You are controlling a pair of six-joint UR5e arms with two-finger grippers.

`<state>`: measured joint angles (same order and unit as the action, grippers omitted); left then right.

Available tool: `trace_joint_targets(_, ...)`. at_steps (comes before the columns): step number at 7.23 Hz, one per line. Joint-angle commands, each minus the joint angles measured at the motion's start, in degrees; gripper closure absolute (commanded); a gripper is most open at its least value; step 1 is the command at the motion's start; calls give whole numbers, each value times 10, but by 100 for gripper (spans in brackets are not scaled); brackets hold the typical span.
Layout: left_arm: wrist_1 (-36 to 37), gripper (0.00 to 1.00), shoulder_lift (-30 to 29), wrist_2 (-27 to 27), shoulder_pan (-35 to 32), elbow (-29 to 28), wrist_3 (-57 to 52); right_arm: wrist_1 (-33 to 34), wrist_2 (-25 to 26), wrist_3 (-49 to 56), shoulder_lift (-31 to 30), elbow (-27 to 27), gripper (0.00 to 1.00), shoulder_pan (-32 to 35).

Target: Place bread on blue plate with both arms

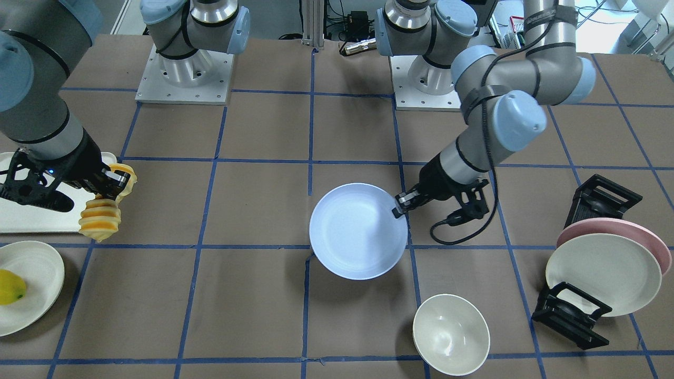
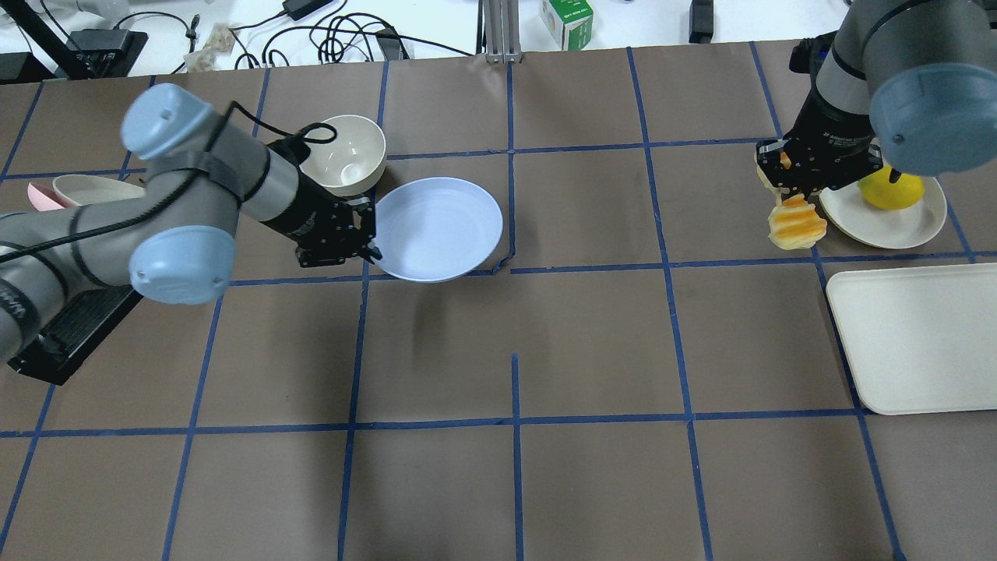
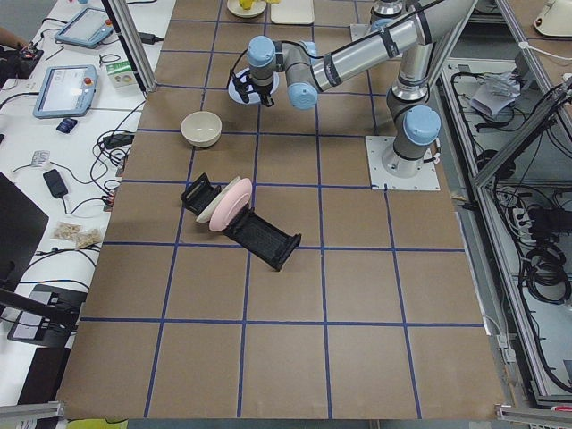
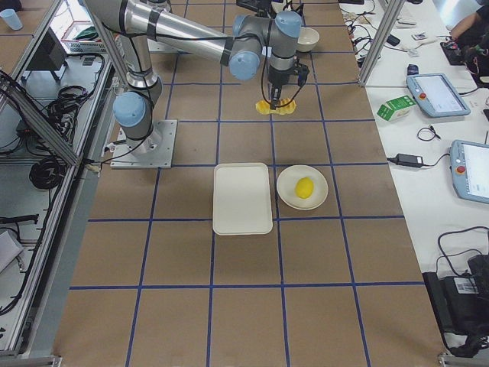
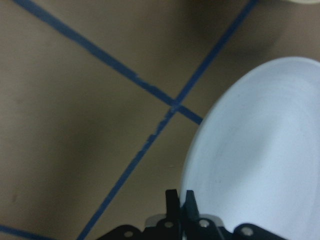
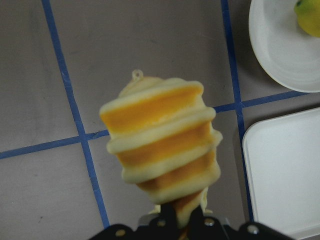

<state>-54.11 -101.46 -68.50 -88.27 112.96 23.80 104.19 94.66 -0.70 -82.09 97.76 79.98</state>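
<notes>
Orange-topped slices of the bread (image 6: 162,150) are seen filling the right wrist view. The loaf is pinched near its middle between the closed fingers of the right gripper (image 6: 182,222), and the rest of it hangs down over the brown table (image 6: 45,65). In the overhead view, the loaf is held at the far right of the scene. It is just left of a cream plate (image 2: 911,222) carrying a yellow fruit (image 2: 890,189), and just beyond the far corner of a white tray (image 2: 919,335).

Across the table, the left gripper (image 2: 372,251) is clamped shut on the rim of the blue plate (image 2: 440,226). The rim is caught between the two fingertips in the left wrist view. The plate is placed left of centre in the far half of the table, bare inside. It appears tilted, with a shadow cast on the paper at its right and near edges. The bread and the plate are kept well apart, part of the table's width lying between them.

A cream bowl (image 2: 347,152) is set near the plate, on its far left side. Farther left, a black rack (image 1: 571,316) is shown holding a pink plate (image 1: 658,242) and a pale plate (image 1: 603,273) on edge.
</notes>
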Motion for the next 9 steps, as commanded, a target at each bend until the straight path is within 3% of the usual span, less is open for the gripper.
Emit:
trace_joint_targets(1,123,100,-35,-18,-71,48,10,0,-1,0,1,1,100,0)
trace_joint_targets(4,176,100,-69,-55,-104,67,36,0,-8,0,1,4,100,3)
trace_joint_targets(5,198,80,-75,-51,-106,67,69,0,-17,0,0,4,100,4)
trace_joint_targets(6,237,1,-74,-54,-105,65,69,0,-19,0,1,4,100,4)
trace_joint_targets(7,244,0,-54,-54,-97,47,64,6,-50,0,5,0,100,22)
trace_joint_targets(8,199,0,-34,-54,-86,20,57,16,-58,-12,11,-1,100,60)
trace_joint_targets(9,88,0,-9,-55,-55,-24,-29,29,-58,-67,24,-1,100,100)
